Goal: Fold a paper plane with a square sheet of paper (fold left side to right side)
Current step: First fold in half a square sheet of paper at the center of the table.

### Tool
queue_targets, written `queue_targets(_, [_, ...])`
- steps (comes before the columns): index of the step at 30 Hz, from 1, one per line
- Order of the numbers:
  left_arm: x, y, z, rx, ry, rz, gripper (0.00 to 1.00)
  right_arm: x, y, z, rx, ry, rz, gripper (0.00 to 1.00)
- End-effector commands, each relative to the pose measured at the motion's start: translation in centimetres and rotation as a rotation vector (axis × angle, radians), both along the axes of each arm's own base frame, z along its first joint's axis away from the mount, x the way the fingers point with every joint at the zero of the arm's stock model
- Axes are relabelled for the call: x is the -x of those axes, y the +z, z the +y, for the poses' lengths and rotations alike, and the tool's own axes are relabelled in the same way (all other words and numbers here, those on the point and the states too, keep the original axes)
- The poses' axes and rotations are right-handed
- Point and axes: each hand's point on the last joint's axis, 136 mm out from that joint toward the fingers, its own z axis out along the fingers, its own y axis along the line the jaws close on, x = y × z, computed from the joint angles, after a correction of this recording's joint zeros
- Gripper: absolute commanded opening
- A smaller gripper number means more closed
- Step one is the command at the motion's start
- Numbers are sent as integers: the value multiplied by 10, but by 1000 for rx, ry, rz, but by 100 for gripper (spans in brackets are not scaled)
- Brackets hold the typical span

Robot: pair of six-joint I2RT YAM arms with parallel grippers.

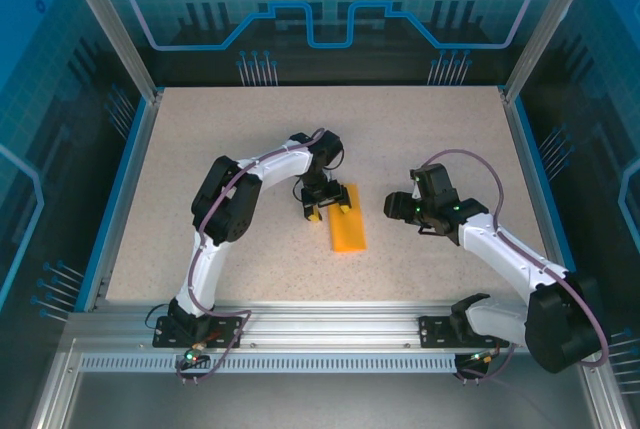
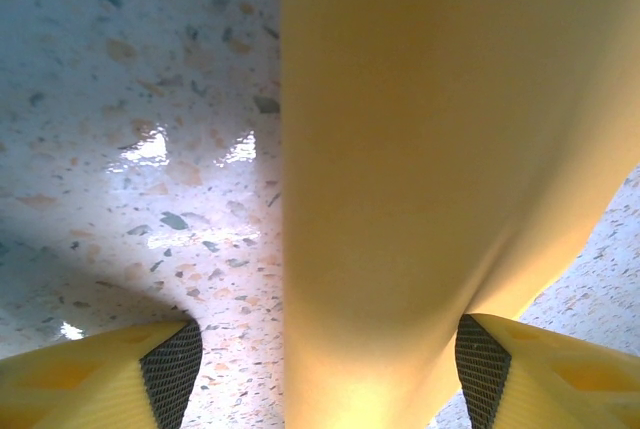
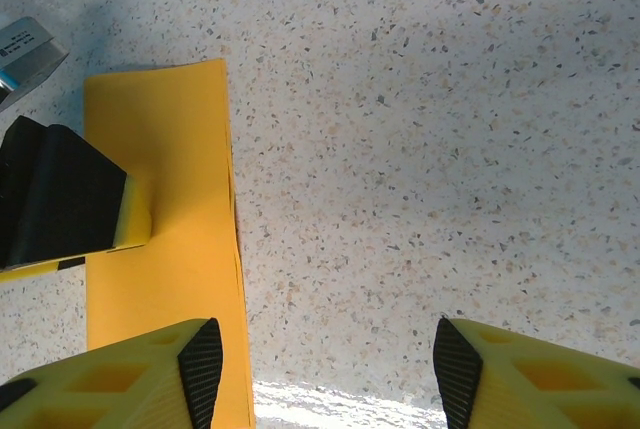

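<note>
Where speckled beige table (image 1: 430, 139) is ringed by blue walls (image 1: 330, 9), folded orange paper (image 1: 348, 230) is seen at centre. Left gripper (image 2: 328, 369) spread over paper's far end. Right gripper (image 3: 320, 369) spread over bare table beside paper.

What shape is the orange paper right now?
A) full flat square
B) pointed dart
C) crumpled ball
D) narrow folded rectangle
D: the square sheet of paper lies flat on the table as a long narrow rectangle with square corners, the open left gripper over its far end.
</note>
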Motion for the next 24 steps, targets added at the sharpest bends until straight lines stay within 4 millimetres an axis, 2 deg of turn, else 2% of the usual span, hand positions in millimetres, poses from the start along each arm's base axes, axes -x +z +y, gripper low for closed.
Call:
queue_targets(1, [13,-62,-50,106,-77,7,73,7,-3,-3,-4,4,16,61])
queue_targets(16, [14,-65,-49,105,-81,14,74,8,-4,-3,-9,3,19,61])
queue_targets(24, [15,-65,-48,101,-85,13,74,8,-5,5,-32,34,24,61])
